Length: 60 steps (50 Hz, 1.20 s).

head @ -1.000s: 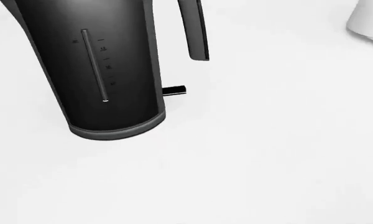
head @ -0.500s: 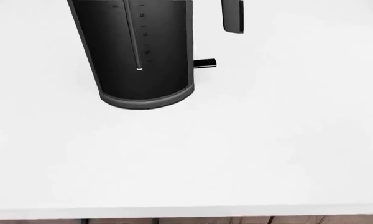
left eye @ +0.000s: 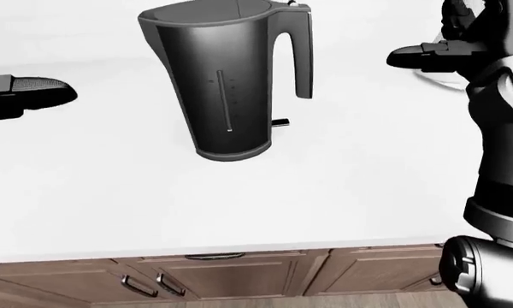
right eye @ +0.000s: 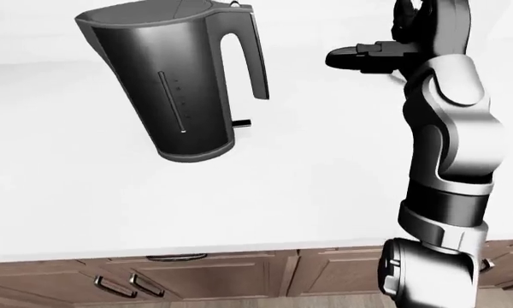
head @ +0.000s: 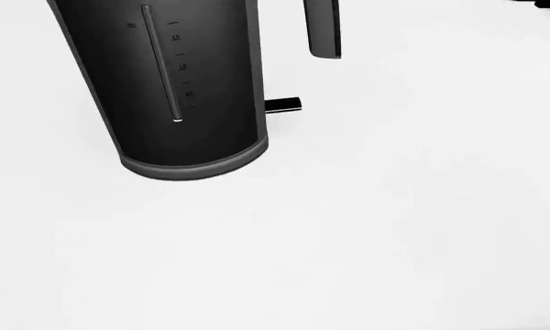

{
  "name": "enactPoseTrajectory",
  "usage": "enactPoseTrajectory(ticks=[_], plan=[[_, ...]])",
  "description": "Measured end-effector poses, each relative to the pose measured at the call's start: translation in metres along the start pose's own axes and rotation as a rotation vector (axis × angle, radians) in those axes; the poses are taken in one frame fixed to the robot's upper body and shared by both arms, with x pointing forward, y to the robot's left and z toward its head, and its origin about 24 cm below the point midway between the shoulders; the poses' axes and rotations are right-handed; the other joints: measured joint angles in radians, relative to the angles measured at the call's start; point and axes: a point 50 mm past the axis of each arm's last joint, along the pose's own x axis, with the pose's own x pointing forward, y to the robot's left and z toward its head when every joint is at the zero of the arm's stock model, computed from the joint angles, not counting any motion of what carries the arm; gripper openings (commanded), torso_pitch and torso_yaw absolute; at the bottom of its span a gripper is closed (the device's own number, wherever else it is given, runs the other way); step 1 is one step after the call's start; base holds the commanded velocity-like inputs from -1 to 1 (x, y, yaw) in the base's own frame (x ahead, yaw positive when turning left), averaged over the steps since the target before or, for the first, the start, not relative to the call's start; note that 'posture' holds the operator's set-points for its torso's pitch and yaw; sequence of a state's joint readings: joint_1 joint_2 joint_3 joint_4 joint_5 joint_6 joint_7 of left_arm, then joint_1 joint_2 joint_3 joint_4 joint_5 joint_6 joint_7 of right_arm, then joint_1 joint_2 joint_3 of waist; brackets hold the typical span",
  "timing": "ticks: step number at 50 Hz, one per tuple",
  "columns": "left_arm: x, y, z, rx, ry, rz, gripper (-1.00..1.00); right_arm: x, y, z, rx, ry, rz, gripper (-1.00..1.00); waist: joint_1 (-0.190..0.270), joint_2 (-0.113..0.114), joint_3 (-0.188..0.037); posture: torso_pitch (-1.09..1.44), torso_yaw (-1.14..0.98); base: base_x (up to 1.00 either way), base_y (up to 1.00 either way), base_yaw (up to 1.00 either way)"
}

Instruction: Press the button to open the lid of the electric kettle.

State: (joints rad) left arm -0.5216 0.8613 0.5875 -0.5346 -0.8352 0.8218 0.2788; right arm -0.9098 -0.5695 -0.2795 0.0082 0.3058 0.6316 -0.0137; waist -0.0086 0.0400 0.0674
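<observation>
Right hand (right eye: 368, 56) is hovering well right of the kettle (left eye: 226, 83), fingers seemingly extended, grasping nothing; left hand (left eye: 26, 93) unreadable; a sideways jab at the lid button (left eye: 296, 5) is risking tipping the kettle.

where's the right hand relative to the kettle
In the right-eye view the right hand hovers above the white counter, to the right of the electric kettle handle at about lid height, not touching it.

The electric kettle (left eye: 226, 83) stands on the counter (left eye: 342, 192), between left robot hand (left eye: 21, 96) and right robot hand (right eye: 372, 56).
</observation>
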Motion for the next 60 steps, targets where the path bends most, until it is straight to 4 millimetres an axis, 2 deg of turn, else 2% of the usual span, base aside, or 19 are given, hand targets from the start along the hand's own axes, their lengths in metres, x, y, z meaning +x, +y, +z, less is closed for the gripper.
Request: enactPoseTrajectory(ticks=[8,13,23,47,52,60], plan=[[0.002,0.001,-0.001,-0.042,0.041,0.021,1.00,0.001,0.000,0.000,0.042,0.021,-0.020,1.00,-0.002,-0.002,-0.028,-0.08,0.00,0.00,0.00,0.00],[0.002,0.000,0.002,-0.054,0.029,0.014,1.00,0.001,0.000,0.007,0.081,0.015,-0.023,1.00,-0.003,-0.003,-0.056,-0.12,0.00,0.00,0.00,0.00],[0.002,0.001,0.006,-0.067,0.016,0.015,1.00,0.002,0.003,0.002,0.087,0.039,-0.011,1.00,-0.001,-0.001,-0.115,-0.21,0.00,0.00,0.00,0.00],[-0.001,-0.001,0.005,-0.058,0.013,-0.005,1.00,0.002,0.011,-0.002,0.066,0.067,0.035,1.00,0.004,0.012,-0.292,-0.40,0.00,0.00,0.00,0.00],[-0.001,-0.004,0.004,-0.051,0.016,-0.029,1.00,0.002,0.014,-0.001,0.063,0.063,0.046,1.00,0.007,0.011,-0.306,-0.40,0.00,0.00,0.00,0.00],[0.000,-0.002,0.007,-0.074,0.005,-0.016,1.00,0.007,0.015,-0.008,0.061,0.080,0.043,1.00,0.010,0.012,-0.311,-0.40,0.00,0.00,0.00,0.00]])
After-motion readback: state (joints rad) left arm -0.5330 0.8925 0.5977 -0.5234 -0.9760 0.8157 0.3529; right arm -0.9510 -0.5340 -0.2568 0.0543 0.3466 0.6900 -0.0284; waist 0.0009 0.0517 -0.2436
